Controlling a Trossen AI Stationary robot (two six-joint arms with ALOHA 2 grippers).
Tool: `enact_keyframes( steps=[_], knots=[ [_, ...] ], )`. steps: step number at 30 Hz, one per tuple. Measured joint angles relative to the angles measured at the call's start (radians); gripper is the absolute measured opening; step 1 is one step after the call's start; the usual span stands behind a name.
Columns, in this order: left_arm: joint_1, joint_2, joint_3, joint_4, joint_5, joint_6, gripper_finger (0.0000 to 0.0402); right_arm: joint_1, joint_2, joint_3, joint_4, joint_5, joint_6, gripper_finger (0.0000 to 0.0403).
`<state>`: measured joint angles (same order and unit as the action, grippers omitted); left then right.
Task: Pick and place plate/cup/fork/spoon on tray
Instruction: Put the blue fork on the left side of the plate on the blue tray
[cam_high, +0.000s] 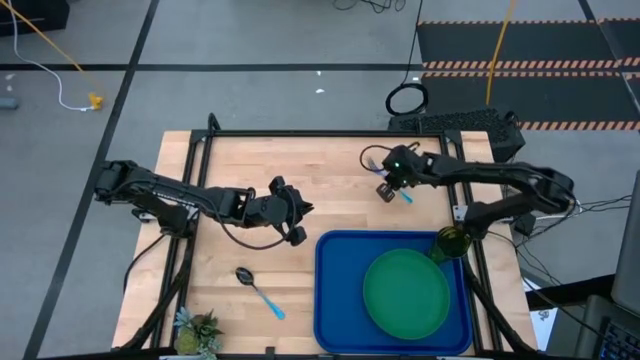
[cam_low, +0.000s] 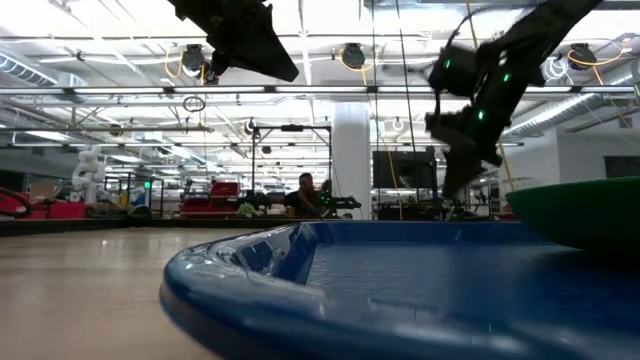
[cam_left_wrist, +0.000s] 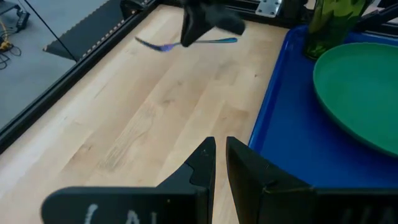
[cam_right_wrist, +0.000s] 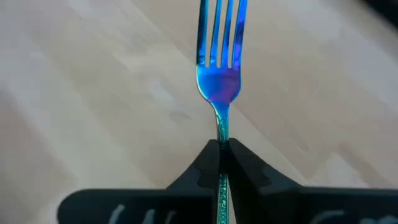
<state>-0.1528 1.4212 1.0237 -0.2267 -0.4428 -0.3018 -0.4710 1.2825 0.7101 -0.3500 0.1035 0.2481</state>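
Note:
My right gripper (cam_high: 385, 188) is shut on the fork (cam_right_wrist: 219, 81) over the table's far middle, beyond the blue tray (cam_high: 335, 300). The fork has a light blue handle (cam_high: 405, 197) and also shows in the left wrist view (cam_left_wrist: 161, 45). The green plate (cam_high: 405, 290) lies in the tray. The olive cup (cam_high: 452, 242) stands in the tray's far right corner. The spoon (cam_high: 258, 290) lies flat on the table left of the tray. My left gripper (cam_high: 290, 210) hovers shut and empty left of the tray's far corner. My right gripper pinches the fork's handle just behind the tines (cam_right_wrist: 221, 134) between its two fingers (cam_right_wrist: 202, 168). The tines stick out ahead and the handle runs back between the fingers. The fingers come from above. The fork hangs about level, clear of the table.
A small spiky potted plant (cam_high: 197, 330) stands at the table's near left corner. Bare wood (cam_high: 250, 160) lies across the far left of the table. A black frame (cam_high: 330, 133) rims the table. People and equipment show far behind in the low view.

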Motion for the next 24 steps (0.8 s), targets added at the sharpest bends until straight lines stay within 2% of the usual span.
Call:
enact_keyframes(
  steps=[10, 13, 17, 21, 24],
  knots=[
    [-0.003, 0.003, 0.0, 0.029, 0.02, -0.047, 0.0042, 0.286, -0.193, 0.0, 0.052, 0.163, 0.1, 0.0001],
    [-0.012, 0.035, 0.002, 0.092, 0.07, -0.011, 0.0042, 0.379, -0.218, 0.001, 0.13, 0.22, 0.107, 0.0001],
    [-0.027, 0.099, 0.003, 0.242, 0.142, 0.078, 0.0043, 0.491, -0.229, 0.002, 0.215, 0.354, 0.108, 0.0001],
    [-0.032, 0.17, 0.002, 0.38, 0.161, 0.136, 0.0043, 0.589, -0.229, 0.002, 0.28, 0.507, 0.106, 0.0001],
    [-0.03, 0.214, 0.001, 0.454, 0.17, 0.152, 0.0053, 0.657, -0.226, 0.002, 0.359, 0.573, 0.089, 0.0]
  ],
)
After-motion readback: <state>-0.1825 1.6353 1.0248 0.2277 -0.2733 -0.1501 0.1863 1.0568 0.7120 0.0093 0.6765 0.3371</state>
